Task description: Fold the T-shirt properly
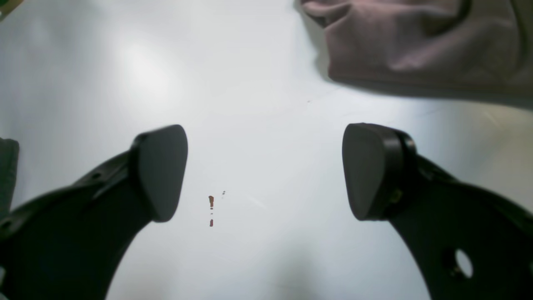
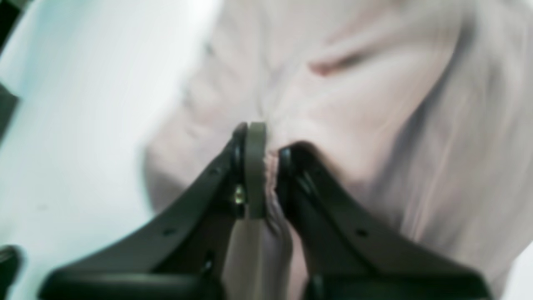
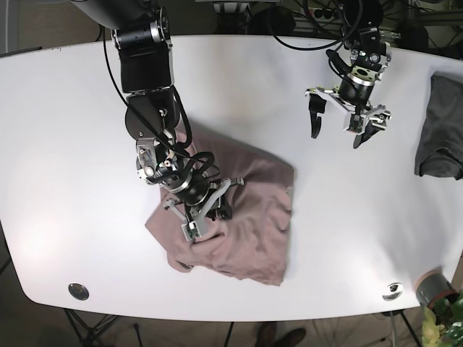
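Wide bare white table [image 3: 65, 130] around a crumpled pink T-shirt [image 3: 253, 210] near the front edge. Dark garment [image 3: 441, 130] at the far right edge. Right gripper [image 3: 206, 213] pinching a shirt fold. Left gripper [image 3: 338, 123] spread wide, holding nothing, above bare table.

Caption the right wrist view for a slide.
Right gripper shut on a bunched fold of the pink T-shirt.
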`<state>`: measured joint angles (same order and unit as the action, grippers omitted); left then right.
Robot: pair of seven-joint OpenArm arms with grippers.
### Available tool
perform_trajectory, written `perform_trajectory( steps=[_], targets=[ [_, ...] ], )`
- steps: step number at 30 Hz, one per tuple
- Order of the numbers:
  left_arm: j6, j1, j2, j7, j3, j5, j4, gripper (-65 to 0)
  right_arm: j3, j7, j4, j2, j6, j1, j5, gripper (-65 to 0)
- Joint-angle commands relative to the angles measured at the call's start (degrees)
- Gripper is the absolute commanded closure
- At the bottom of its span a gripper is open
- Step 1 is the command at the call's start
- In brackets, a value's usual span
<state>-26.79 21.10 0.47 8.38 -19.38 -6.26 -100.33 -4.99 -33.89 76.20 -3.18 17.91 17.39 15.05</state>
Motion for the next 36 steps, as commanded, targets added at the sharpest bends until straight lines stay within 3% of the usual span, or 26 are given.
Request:
perform_trajectory(
  steps=[1,6,15,24,29,36],
  targets=[
    [0.3,-0.2,-0.3,-1.5,0.1,0.8,-2.0,-53.5,-0.1,-0.1,5.5,1.2,-0.02,2.3,0.6,-2.1],
    [0.3,-0.5,-0.3,-1.5,3.2,0.8,-5.5,-53.5,0.0,-2.7,10.6,2.3,0.07,6.2,0.6,-2.1],
    [0.3,-0.3,-0.2,-1.5,11.1,0.8,-8.4,-53.5,-0.1,-5.4,13.0,7.4,0.33,19.2,0.9,-2.1],
    [0.5,-0.4,-0.2,-1.6,15.0,0.8,-8.8,-53.5,-0.1,-7.8,13.2,11.0,0.51,32.3,1.3,-2.1],
    [0.5,-0.7,-0.2,-1.6,17.0,0.8,-8.8,-53.5,-3.1,-7.8,13.1,14.0,0.51,40.9,1.3,-2.1],
    [0.5,-3.5,0.1,-1.5,18.5,0.7,-8.9,-53.5,-7.4,-7.9,12.8,15.5,0.51,51.5,1.3,-2.1]
  ],
)
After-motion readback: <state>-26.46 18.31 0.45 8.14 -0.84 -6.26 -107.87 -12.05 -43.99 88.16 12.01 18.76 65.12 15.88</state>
